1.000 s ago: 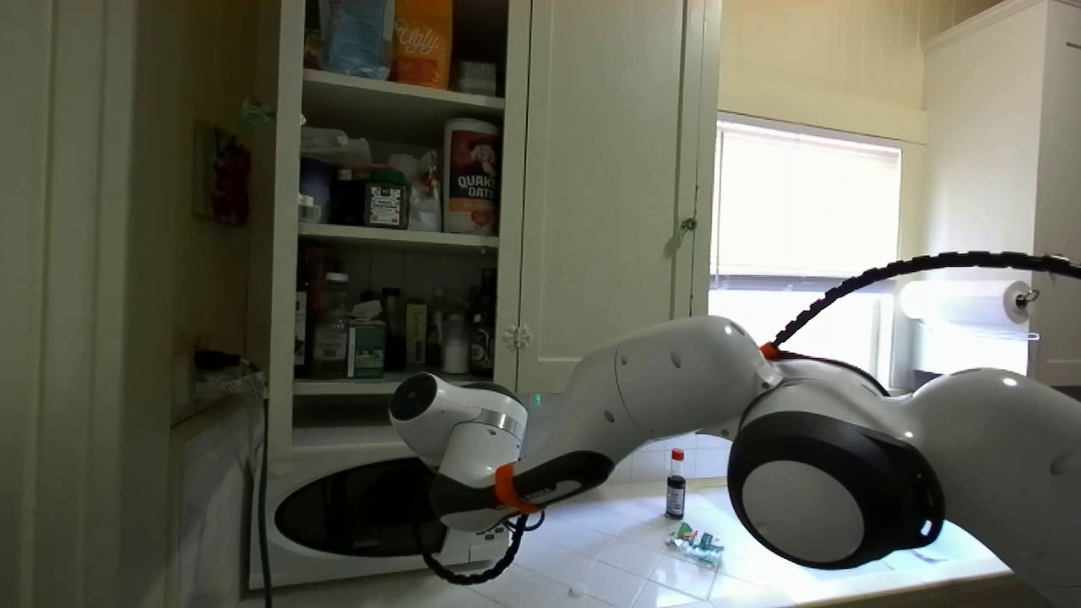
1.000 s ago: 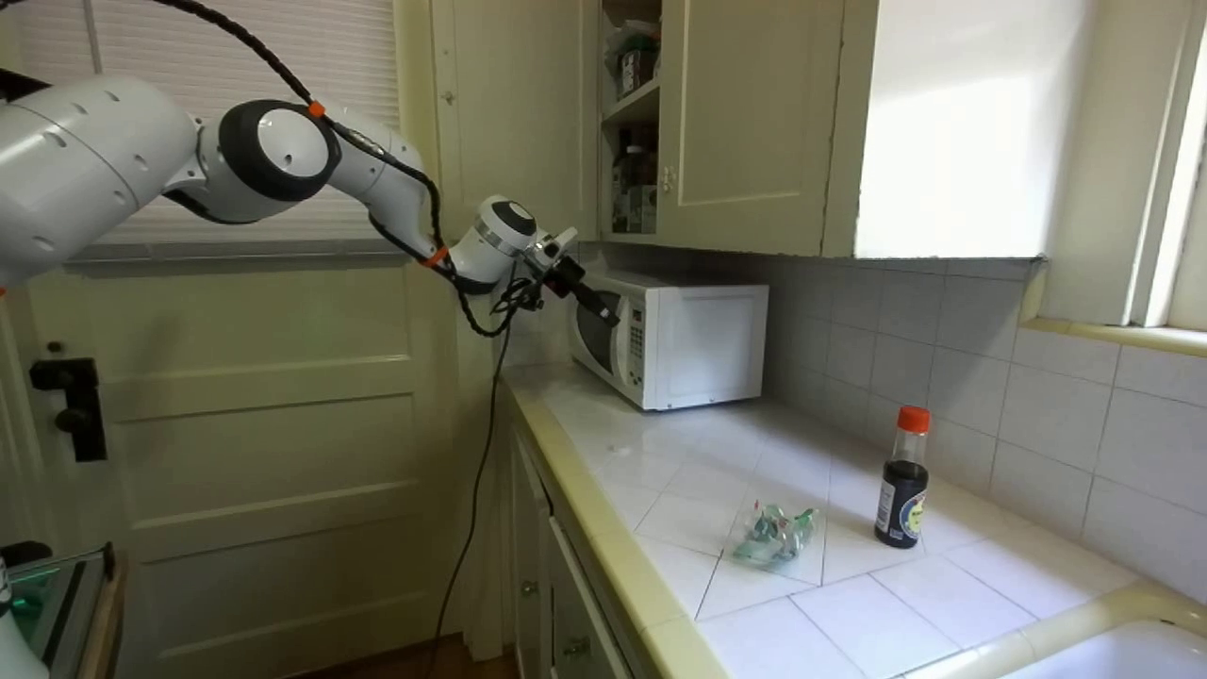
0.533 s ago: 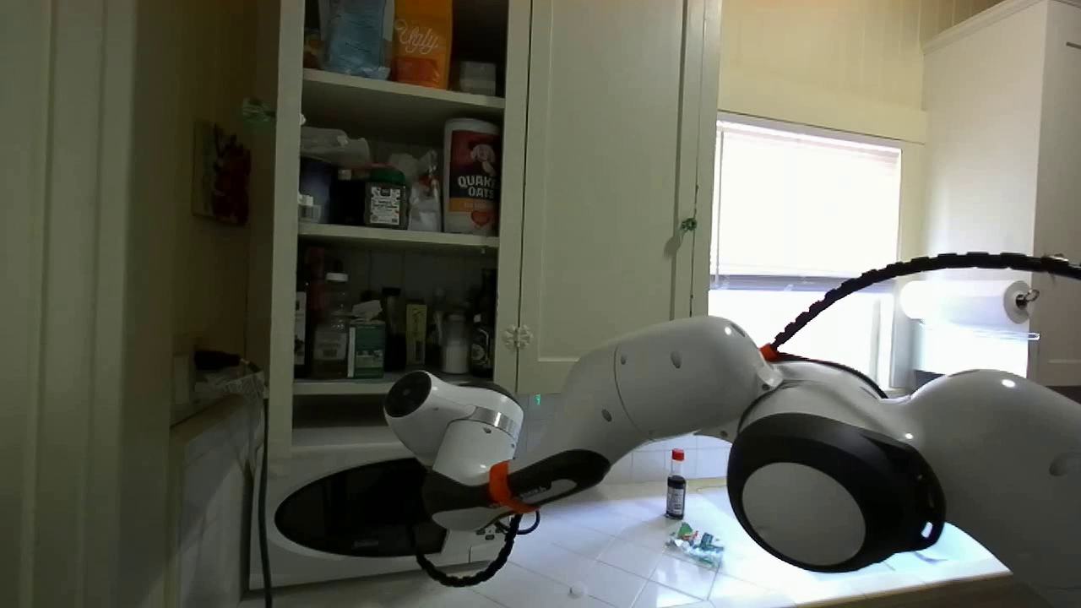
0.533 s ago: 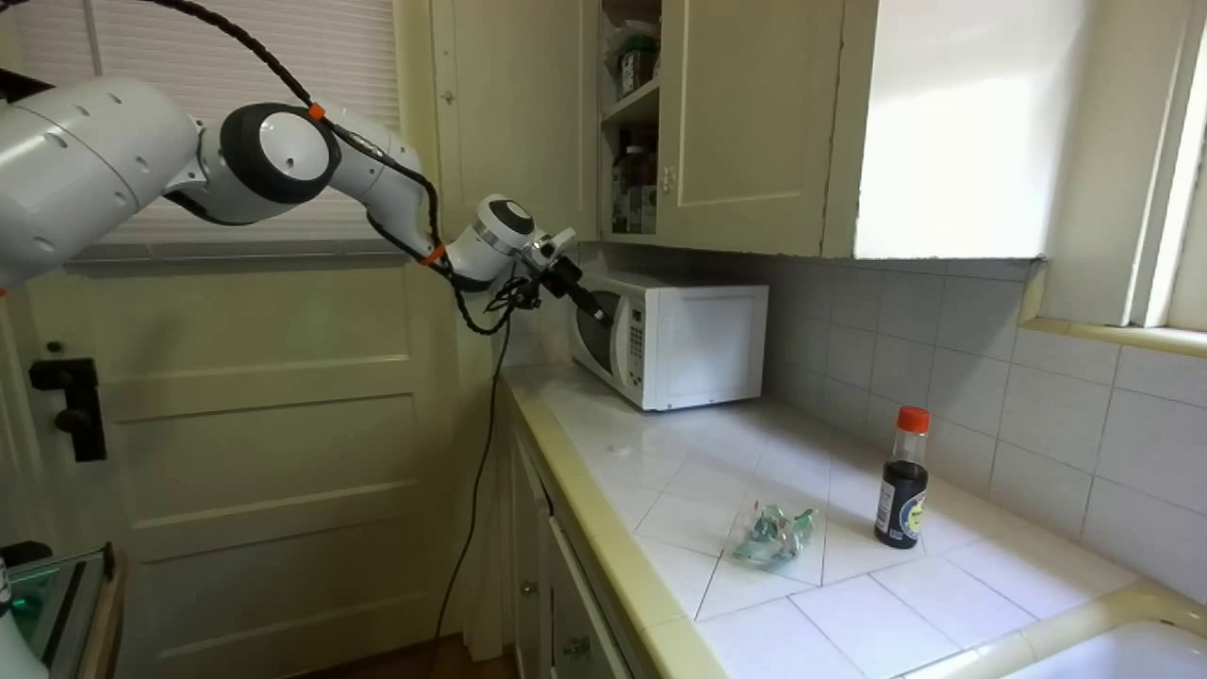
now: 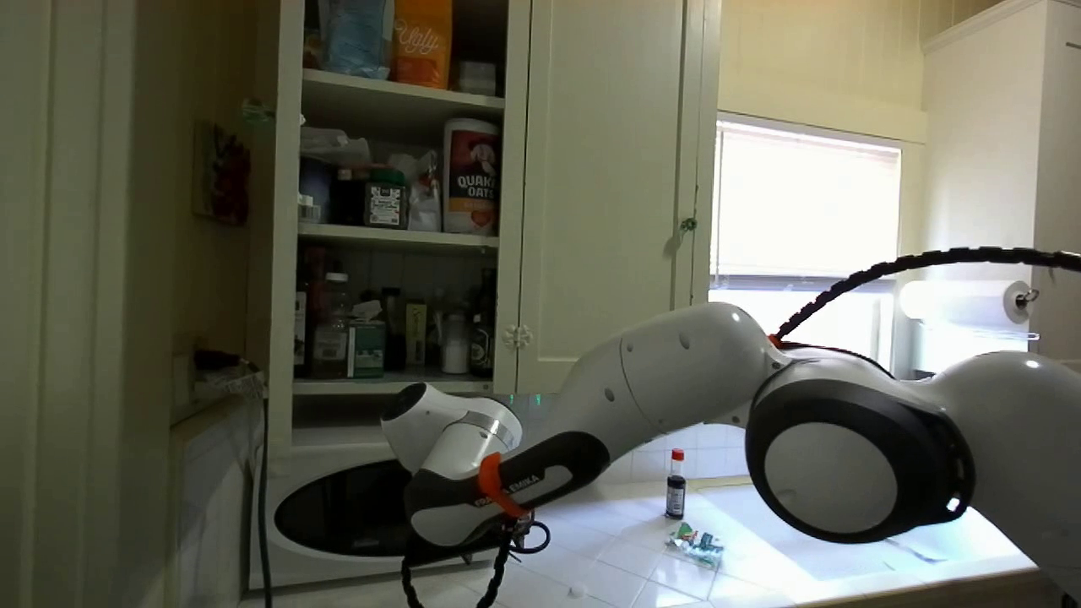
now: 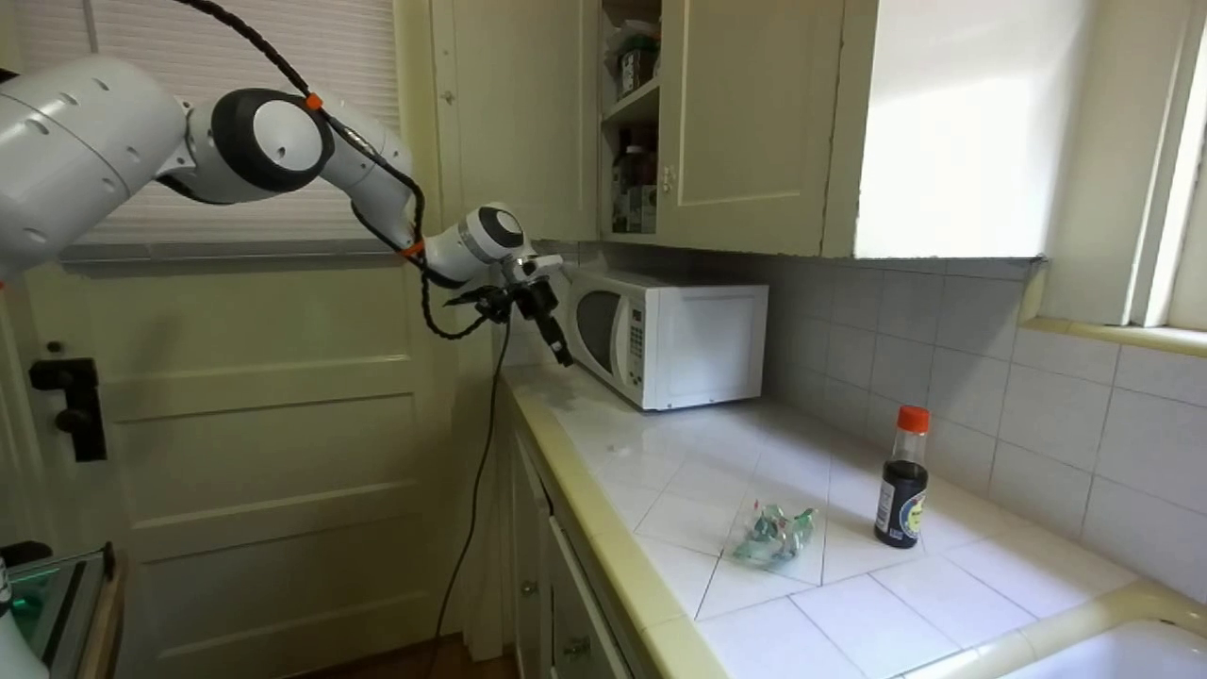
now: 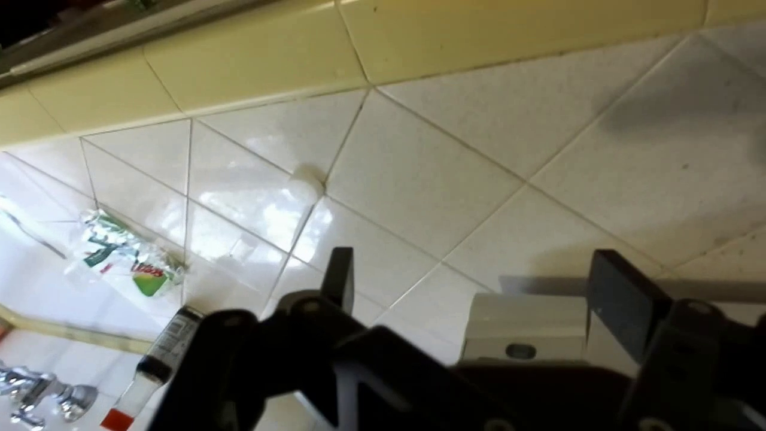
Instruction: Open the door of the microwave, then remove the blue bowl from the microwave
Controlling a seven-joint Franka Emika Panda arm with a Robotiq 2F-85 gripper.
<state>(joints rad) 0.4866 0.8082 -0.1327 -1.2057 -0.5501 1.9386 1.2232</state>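
Observation:
The white microwave (image 6: 709, 344) stands on the tiled counter under the cupboard. Its door (image 6: 598, 325) is shut, with the dark rounded window also showing in an exterior view (image 5: 338, 511). My gripper (image 6: 564, 358) points down in front of the door, near counter height and apart from the handle. In the wrist view, my gripper (image 7: 473, 275) is open, with nothing between its fingers. A white part of the microwave (image 7: 526, 320) shows below and between the fingers there. In an exterior view the arm hides the gripper and the microwave's right side. The blue bowl is out of view.
A red-capped bottle (image 6: 902, 481) and a crinkled wrapper (image 6: 775, 536) lie farther along the counter (image 6: 679, 481). A small white round object (image 7: 305, 187) sits on the tiles. The open cupboard (image 5: 401, 236) hangs above the microwave. A sink (image 6: 1122, 651) is at the near end.
My gripper has come down and tilted to point more steeply downward, moving back from the microwave's front. It was up by the door handle before. The microwave and its door have not moved.

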